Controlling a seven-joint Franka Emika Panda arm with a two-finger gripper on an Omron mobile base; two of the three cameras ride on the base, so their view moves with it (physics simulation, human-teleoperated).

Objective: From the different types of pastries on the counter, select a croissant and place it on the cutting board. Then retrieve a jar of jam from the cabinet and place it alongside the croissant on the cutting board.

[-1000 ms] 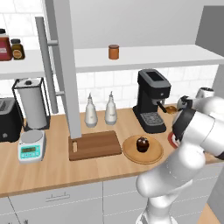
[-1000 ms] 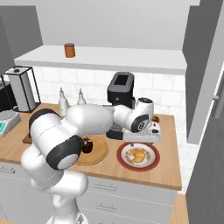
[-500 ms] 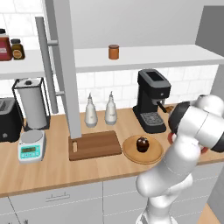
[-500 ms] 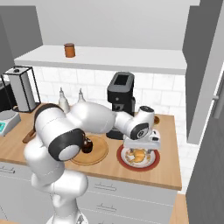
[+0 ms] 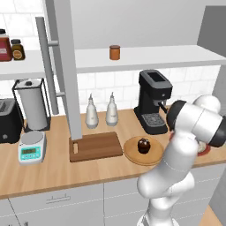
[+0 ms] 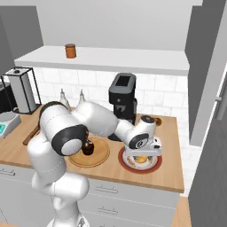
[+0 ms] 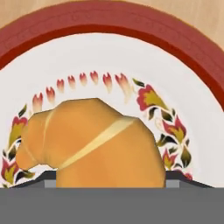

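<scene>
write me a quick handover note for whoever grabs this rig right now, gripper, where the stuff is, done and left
Gripper: low over the croissant on the red-rimmed plate at the right end of the counter; the fingers are open.
Cutting board: on the counter beside the open cabinet door, nothing on it.
Other pastry: a dark one on the round wooden board, leave it.
Jars: on the cabinet shelf at upper left.
Done: arm brought to the croissant.
Left: grasp it, carry it to the cutting board, then fetch a jam jar and set it beside it.
</scene>
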